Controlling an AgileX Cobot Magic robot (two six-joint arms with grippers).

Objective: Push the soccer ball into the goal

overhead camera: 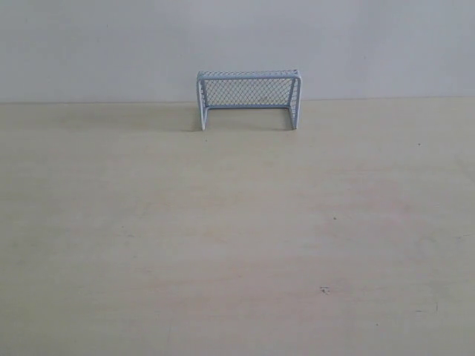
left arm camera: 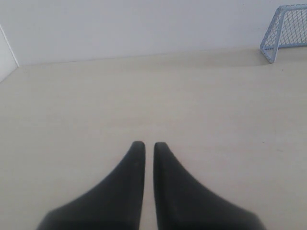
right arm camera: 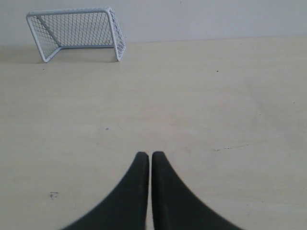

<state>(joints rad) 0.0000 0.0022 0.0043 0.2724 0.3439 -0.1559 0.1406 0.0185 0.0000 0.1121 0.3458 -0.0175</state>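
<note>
The goal point(overhead camera: 248, 99), a small pale blue-white tube frame with fine mesh, stands at the far edge of the table against the wall, its mouth facing the camera. It also shows in the left wrist view as the goal point(left arm camera: 286, 31) and in the right wrist view as the goal point(right arm camera: 76, 32). The soccer ball is out of view in every frame. My left gripper point(left arm camera: 149, 145) is shut with nothing in it, well above the bare table. My right gripper point(right arm camera: 150, 155) is likewise shut and empty. Neither gripper appears in the exterior view.
The pale wooden table point(overhead camera: 237, 237) runs back to a plain white wall point(overhead camera: 111, 44). A small dark speck point(overhead camera: 324, 290) marks the tabletop at the front right. A white panel edge point(left arm camera: 5, 55) stands at the side in the left wrist view.
</note>
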